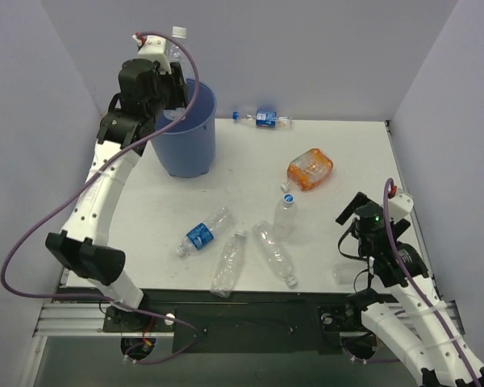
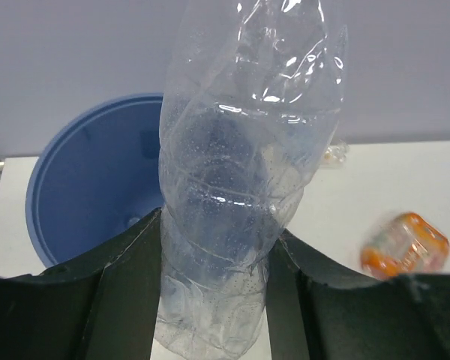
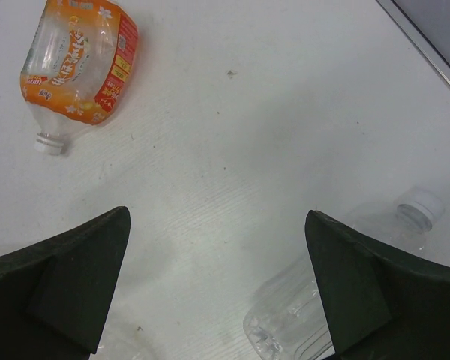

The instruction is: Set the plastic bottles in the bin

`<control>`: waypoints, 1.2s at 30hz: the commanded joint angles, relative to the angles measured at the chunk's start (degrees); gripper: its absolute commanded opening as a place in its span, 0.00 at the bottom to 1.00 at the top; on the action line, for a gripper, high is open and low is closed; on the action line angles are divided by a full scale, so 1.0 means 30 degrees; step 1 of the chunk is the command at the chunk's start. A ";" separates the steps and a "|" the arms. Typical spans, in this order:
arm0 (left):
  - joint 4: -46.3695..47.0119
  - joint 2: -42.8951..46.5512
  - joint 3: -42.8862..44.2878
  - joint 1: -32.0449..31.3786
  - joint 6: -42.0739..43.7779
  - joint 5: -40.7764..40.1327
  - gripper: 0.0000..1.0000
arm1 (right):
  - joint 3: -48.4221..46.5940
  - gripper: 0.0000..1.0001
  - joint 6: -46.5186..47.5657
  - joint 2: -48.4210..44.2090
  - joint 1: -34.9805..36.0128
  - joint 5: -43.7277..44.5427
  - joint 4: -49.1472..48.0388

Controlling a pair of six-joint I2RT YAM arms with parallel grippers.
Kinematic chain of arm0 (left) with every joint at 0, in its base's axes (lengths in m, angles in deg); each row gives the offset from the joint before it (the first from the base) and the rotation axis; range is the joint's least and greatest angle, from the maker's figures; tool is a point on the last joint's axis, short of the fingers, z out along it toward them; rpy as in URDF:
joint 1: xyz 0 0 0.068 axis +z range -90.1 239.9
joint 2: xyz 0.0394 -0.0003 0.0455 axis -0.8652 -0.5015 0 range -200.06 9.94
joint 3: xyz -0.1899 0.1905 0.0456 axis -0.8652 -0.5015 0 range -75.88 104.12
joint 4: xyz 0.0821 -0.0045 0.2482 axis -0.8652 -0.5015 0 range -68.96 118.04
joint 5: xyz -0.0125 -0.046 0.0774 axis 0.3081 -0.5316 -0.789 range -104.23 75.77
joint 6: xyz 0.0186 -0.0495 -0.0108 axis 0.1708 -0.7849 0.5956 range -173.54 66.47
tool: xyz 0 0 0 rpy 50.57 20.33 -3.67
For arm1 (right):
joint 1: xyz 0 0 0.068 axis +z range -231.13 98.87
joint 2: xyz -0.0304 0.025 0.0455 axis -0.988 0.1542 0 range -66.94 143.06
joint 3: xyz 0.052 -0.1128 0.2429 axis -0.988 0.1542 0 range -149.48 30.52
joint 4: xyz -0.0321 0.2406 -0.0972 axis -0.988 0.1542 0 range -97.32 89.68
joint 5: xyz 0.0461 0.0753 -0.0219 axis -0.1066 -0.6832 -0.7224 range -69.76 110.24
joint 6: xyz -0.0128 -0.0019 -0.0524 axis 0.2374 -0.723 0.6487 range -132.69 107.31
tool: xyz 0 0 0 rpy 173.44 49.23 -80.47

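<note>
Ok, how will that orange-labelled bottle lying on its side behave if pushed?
The orange-labelled bottle looks empty, so probably light and apt to skid when nudged. Its thin clear walls may dent under a squeeze. Its squat, boxy body should roll less readily than a round one.

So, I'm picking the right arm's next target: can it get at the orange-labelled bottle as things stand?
Probably yes. The right gripper is open, holding nothing, and the orange-labelled bottle lies ahead to its left with only bare table between them.
</note>
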 commanded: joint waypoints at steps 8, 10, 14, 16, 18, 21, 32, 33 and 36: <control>0.1370 -0.6206 0.4646 0.1893 -0.0680 -0.0919 0.89 | 0.0313 0.96 -0.0535 -0.2462 0.0173 0.1441 0.2003; 0.0957 -0.5915 0.4648 0.1806 -0.0739 -0.1183 0.90 | 0.0401 0.96 -0.0505 -0.2668 0.0173 0.1588 0.2033; 0.0284 -0.3170 0.3011 0.0609 0.0397 -0.1620 0.91 | 0.0489 0.96 -0.0388 -0.2320 0.0202 0.1501 0.1742; 0.0049 -0.1414 0.1051 -0.0884 0.1510 -0.3141 0.91 | 0.0460 0.96 -0.0300 -0.1969 0.0172 0.1472 0.1653; -0.0010 0.0374 -0.1495 -0.2583 0.1984 -0.4928 0.92 | 0.0634 0.96 -0.0241 -0.1762 0.0202 0.1384 0.1245; -0.0622 0.2839 -0.5823 -0.4896 0.1723 -0.5549 0.92 | 0.0870 0.96 0.0022 -0.1323 0.0202 0.0829 0.0395; -0.3873 0.6515 -1.5682 -0.6485 -0.1208 -0.1945 0.94 | 0.0782 0.96 0.0345 -0.0092 0.0290 0.0447 -0.0867; -0.4023 0.6189 -1.5801 -0.6514 -0.1207 -0.1887 0.94 | 0.0782 0.96 0.0229 0.0054 0.0290 0.0417 -0.0896; -0.3472 0.5163 -1.6618 -0.6777 -0.1354 -0.1070 0.94 | 0.0811 0.96 0.0111 0.0231 0.0319 0.0096 -0.0926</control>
